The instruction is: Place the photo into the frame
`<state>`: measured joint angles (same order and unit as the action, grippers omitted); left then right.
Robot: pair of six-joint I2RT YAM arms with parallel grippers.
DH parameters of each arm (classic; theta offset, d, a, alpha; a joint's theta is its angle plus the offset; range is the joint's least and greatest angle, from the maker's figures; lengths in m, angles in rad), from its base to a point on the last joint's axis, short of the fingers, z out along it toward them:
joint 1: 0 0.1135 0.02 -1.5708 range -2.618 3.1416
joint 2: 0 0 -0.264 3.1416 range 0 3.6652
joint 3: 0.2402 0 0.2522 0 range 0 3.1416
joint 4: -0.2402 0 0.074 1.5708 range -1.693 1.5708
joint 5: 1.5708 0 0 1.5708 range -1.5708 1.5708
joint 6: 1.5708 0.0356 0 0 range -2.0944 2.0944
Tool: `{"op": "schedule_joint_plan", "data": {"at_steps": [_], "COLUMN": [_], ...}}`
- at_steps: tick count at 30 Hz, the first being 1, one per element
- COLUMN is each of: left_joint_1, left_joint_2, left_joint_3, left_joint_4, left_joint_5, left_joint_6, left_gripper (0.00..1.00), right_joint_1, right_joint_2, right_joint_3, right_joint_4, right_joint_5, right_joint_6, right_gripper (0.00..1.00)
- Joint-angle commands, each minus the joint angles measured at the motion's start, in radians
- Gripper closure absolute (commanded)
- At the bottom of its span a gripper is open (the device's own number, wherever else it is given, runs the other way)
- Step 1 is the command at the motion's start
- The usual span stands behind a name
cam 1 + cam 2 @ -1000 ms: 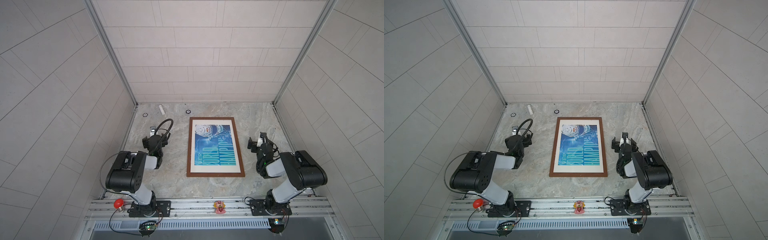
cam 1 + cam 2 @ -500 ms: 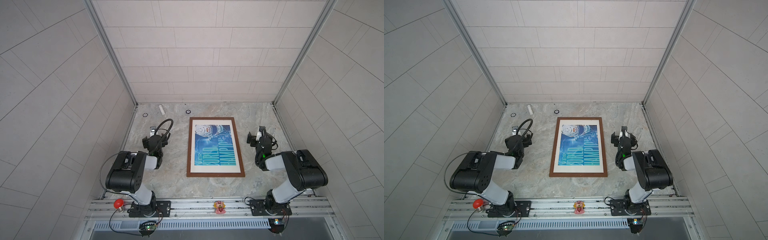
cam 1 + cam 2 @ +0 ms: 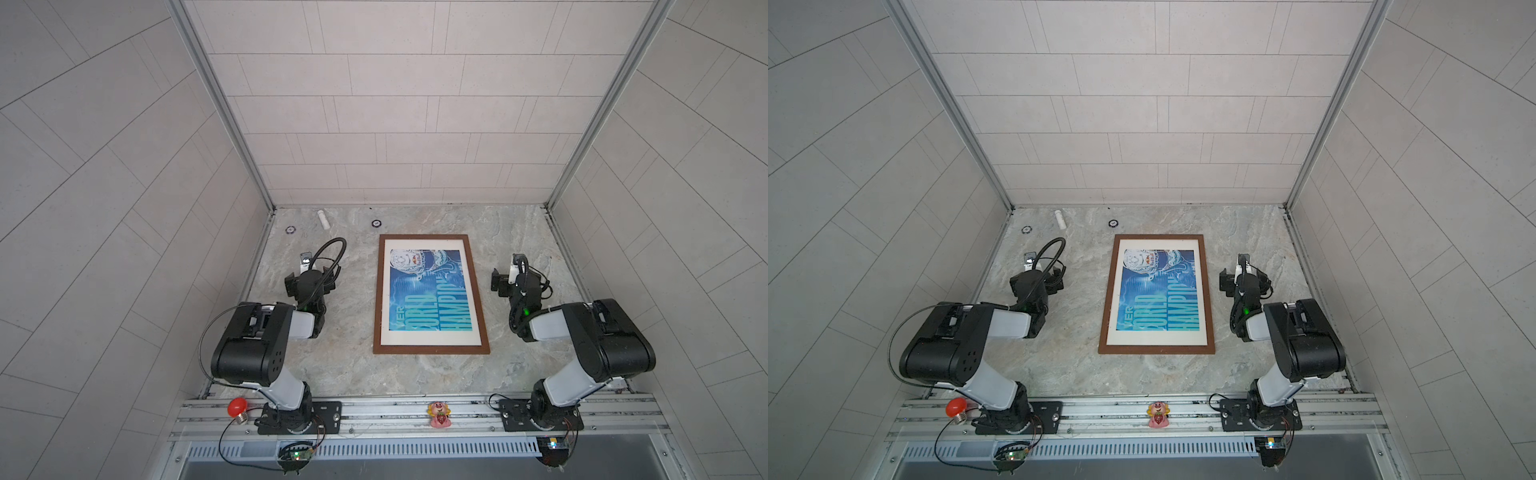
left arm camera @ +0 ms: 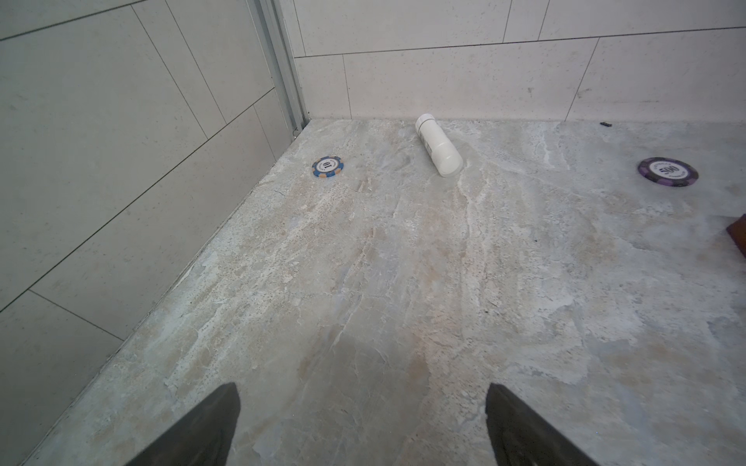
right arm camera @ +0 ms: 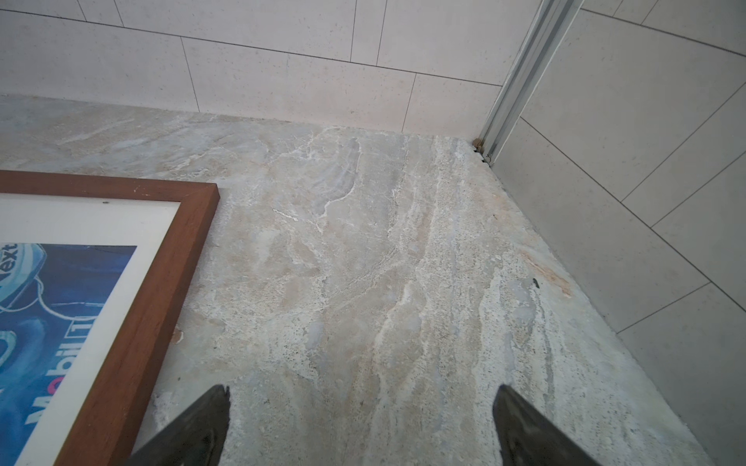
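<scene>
While both arms hang clear of it, the frame (image 3: 432,350) lies flat on the table (image 3: 415,374), dark brown wood, long sides running toward the back wall. L to R, all placed vs the frame:

- Blue chip (image 4: 327,167): well left of the frame's far-left corner, by the side wall.
- White bottle (image 4: 439,145): on its side, between that chip and the frame, near the back wall.
- Left gripper (image 4: 360,389): well left of the frame's left rail, no contact. Jaws spread wide w/ nothing between them, only bare marble past the fingers (image 4: 210,423).
- Purple chip (image 4: 668,171): just beyond the frame's far-left corner, apart from the wood.
- Inside the frame: cream mat (image 3: 432,338) w/ the photo (image 3: 430,295) showing thru its window. Photo is blue, helmet at the far end, teal letters reading sideways. It sits flat within the rails in both top views.
- Right gripper (image 5: 363,389): right of the frame's right rail, level w/ its far half, apart from the wood. Jaws wide apart & empty, aimed at the back wall.
</scene>
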<state>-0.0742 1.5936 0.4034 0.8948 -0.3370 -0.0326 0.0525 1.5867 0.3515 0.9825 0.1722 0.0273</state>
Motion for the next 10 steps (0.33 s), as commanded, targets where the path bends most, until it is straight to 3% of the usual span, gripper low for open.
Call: {"op": "schedule_joint_plan", "data": {"at_steps": [1, 10], "left_joint_1": [0.004, 0.004], "left_joint_2": [-0.002, -0.002], "left_joint_3": [-0.009, -0.009], "left_joint_4": [0.041, 0.040], "left_joint_5": [0.001, 0.001], "left_joint_6": [0.001, 0.001], "left_gripper": [0.00, 0.00], "right_joint_1": [0.003, 0.003], "right_joint_2": [-0.010, -0.009], "right_joint_3": [0.007, 0.009], "right_joint_4": [-0.003, -0.005], "right_joint_5": [-0.005, -0.008], "right_joint_6": [-0.019, -0.020], "right_gripper": [0.01, 0.01]}}
